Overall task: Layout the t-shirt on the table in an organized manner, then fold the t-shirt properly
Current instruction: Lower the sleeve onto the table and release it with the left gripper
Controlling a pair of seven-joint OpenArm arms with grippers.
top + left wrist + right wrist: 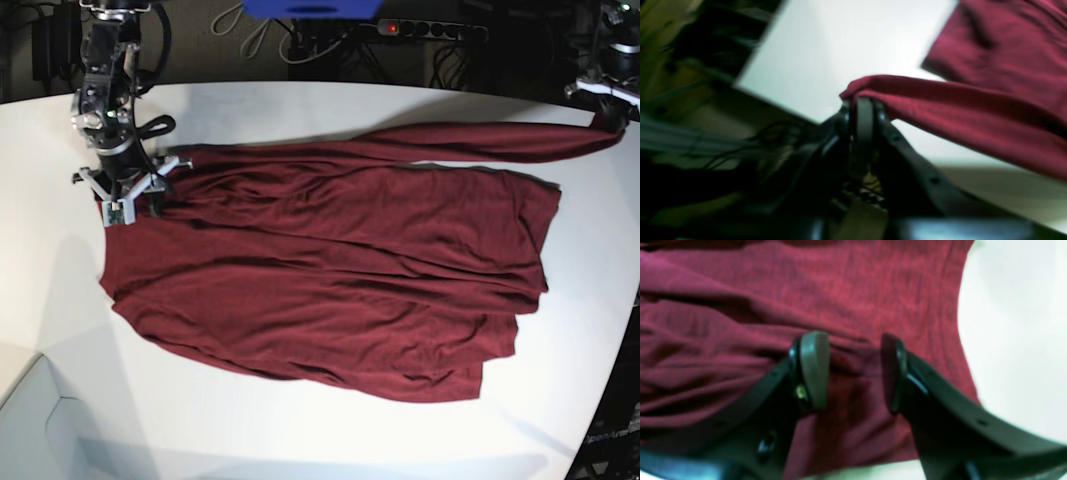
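Left wrist view shows the left gripper (864,100) with its dark, rounded jaws pinched together on an edge of the t-shirt (973,113), the thin maroon knit bunching over the fingertips and stretching away in a taut band. In the right wrist view the right gripper (853,373) stands with its jaws apart over softly creased fabric, smooth grey pads facing each other with nothing clamped between them. From the base view, the t-shirt (340,270) lies spread and rumpled across the smooth white table (300,440), its lifted edge drawn out toward the table's curved edge, while the other gripper sits at the opposite end of the garment.
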